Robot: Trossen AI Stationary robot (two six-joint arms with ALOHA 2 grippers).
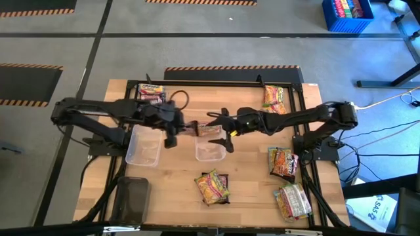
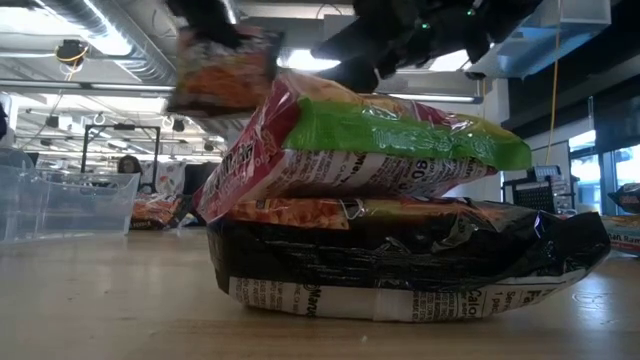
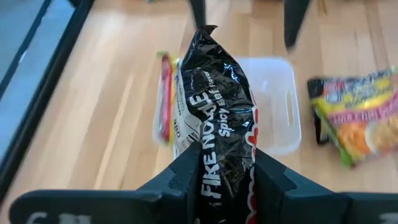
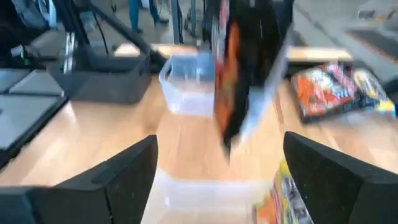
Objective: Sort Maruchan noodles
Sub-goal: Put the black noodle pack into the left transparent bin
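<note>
A black Maruchan noodle packet (image 3: 214, 93) marked "Fire Noodle" hangs over the table's middle (image 1: 200, 128), above a clear tray (image 1: 210, 151). My left gripper (image 3: 227, 162) is shut on it, reaching in from the table's left (image 1: 178, 128). My right gripper (image 1: 226, 130) stands wide open just right of the packet. Its wrist view shows the packet (image 4: 249, 68) ahead of its spread fingers (image 4: 217, 168), untouched. In the low view the packet (image 2: 225, 70) shows in the air. My left gripper pinches the packet's near end (image 3: 225, 183) between its two fingers, one on each flat face. The fingers slant down from the table's left and lie along the packet. The packet stands on edge, sticks out past the fingertips toward the right, and is lifted clear of the tray.
A second clear tray (image 1: 143, 145) sits left of the middle one. Loose packets lie at the far left (image 1: 151, 93), far right (image 1: 274, 98), right (image 1: 283, 162), near right (image 1: 292, 200) and near middle (image 1: 212, 187). A dark flat thing (image 1: 131, 200) lies near left.
</note>
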